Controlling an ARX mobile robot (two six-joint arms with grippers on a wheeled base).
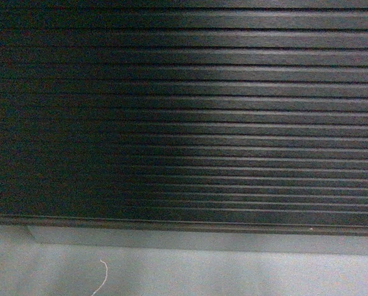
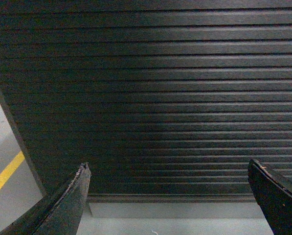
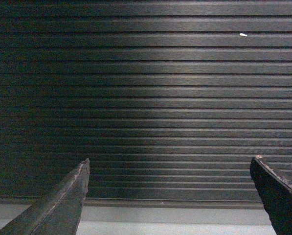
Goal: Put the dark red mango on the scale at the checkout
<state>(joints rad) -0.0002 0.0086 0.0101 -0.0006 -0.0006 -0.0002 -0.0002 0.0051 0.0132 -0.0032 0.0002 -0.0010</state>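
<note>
Black ribbed checkout (image 1: 184, 111) panelling fills everything beyond my left gripper (image 2: 168, 196) and right gripper (image 3: 168, 196), both spread wide and empty, likely readied for a pick, with mango and scale nowhere in view.

No legible text — none anywhere

- A shop-like or commercial interior, though little of it shows.
- The checkout (image 1: 184, 111) fills each view with its black, horizontally ribbed front panel.
- Below it lies a smooth pale grey floor (image 1: 233, 277).
- A yellow floor line (image 2: 4, 177) runs beside the counter's left end.
</note>
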